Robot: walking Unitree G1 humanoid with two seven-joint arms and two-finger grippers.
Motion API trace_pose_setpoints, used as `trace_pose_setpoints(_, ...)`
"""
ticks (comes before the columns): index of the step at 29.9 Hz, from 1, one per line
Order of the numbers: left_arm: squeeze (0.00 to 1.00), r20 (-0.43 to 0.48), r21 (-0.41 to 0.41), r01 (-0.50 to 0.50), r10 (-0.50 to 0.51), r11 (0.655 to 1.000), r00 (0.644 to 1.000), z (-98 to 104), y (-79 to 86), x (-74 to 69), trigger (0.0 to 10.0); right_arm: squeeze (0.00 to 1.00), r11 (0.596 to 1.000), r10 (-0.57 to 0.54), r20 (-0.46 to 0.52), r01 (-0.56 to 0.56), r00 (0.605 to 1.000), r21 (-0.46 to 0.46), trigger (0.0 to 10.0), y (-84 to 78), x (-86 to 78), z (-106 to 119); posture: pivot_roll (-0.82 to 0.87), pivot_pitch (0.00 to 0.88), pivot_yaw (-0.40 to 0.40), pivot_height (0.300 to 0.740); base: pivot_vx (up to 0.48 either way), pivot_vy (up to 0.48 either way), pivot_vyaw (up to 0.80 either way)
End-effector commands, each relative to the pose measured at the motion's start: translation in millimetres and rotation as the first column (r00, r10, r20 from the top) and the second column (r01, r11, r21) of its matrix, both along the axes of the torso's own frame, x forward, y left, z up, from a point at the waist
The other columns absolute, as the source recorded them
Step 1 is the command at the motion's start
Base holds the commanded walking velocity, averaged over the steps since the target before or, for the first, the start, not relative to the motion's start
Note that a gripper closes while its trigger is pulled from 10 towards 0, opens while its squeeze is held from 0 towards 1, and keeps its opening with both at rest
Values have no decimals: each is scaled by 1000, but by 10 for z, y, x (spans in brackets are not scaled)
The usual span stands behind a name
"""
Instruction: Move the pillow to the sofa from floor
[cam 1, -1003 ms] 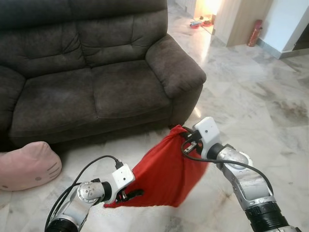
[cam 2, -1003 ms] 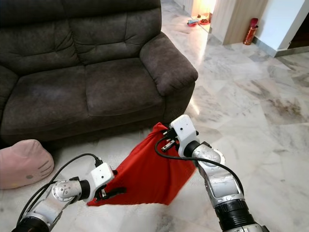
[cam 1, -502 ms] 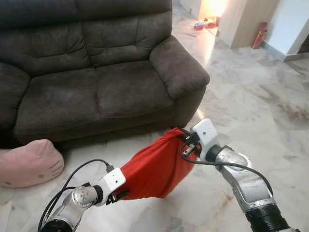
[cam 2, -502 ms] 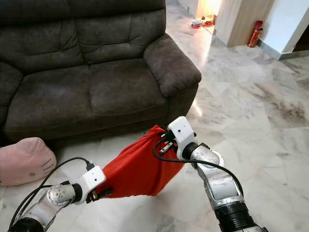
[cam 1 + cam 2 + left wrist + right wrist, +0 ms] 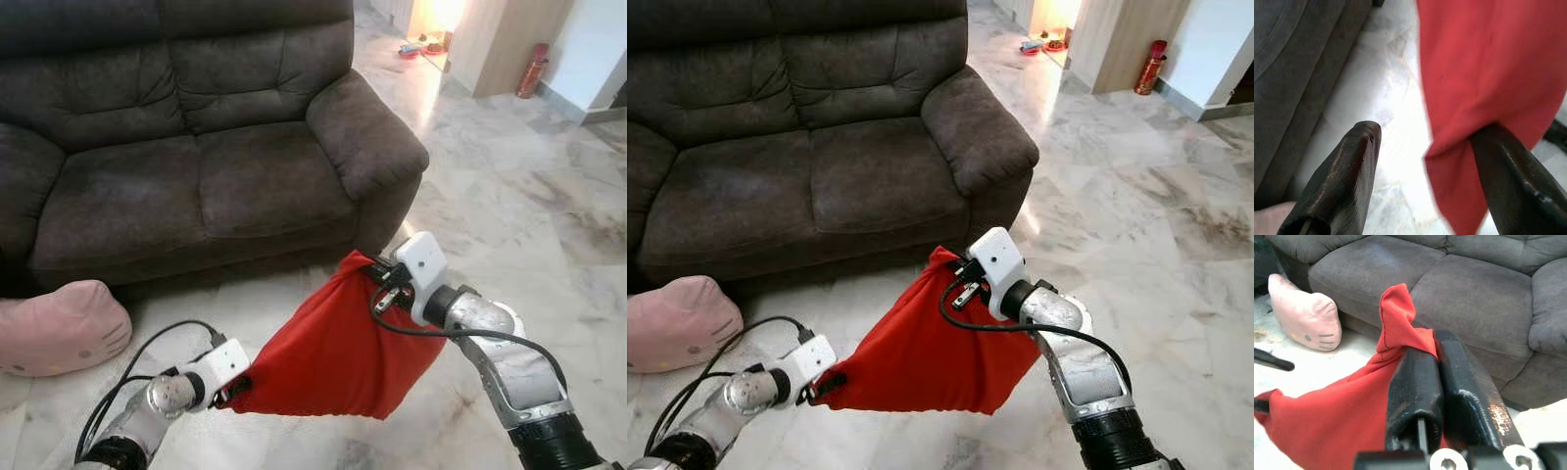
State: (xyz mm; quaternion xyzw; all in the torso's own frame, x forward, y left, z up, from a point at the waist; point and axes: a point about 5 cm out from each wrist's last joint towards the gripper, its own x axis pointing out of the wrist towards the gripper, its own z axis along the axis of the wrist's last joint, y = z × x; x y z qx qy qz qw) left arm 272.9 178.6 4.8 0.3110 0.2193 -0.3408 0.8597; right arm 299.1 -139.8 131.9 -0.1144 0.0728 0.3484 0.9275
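Red cloth [image 5: 338, 352] hangs before the sofa [image 5: 196, 147], its top corner pinched by the right tool [image 5: 1437, 350], its lower corner draped over the spread left tool [image 5: 1425, 147].

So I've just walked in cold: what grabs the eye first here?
A bright red cloth hangs stretched between the two grippers above the marble floor, the right gripper pinching its upper corner, the left gripper at its lower one. Behind stands a dark sofa, with a pink cat-face cushion on the floor beside it.
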Motion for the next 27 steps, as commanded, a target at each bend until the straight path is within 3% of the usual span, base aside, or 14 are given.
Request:
trace_pose_setpoints(1, 0, -23, -47, 11, -12, 999, 1000, 9, 5, -16, 10000, 0, 996, 60, 148, -68, 987, 50, 10000, 116, -7, 344, 70, 60, -10, 740, 0, 0, 0)
trace_pose_setpoints(9, 0, -75, -116, 50, -59, 992, 995, -14, -46, -58, 10000, 0, 995, 80, 142, -86, 987, 40, 10000, 132, -20, 341, 69, 59, -12, 740, 0, 0, 0)
trace_pose_setpoints(16, 0, -163, -133, 59, -81, 989, 983, -55, 53, -131, 10000, 0, 995, 94, 137, -99, 986, 29, 10000, 133, -34, 336, 69, 59, -13, 740, 0, 0, 0)
trace_pose_setpoints(20, 0, -220, -194, 86, -129, 977, 967, -35, 65, -178, 10000, 0, 994, 104, 136, -109, 985, 29, 10000, 152, -39, 337, 71, 58, -15, 740, 0, 0, 0)
trace_pose_setpoints(27, 0, -245, -240, 109, -169, 965, 955, 1, 37, -189, 10000, 0, 993, 113, 133, -118, 985, 26, 10000, 170, -39, 331, 75, 57, -18, 740, 0, 0, 0)
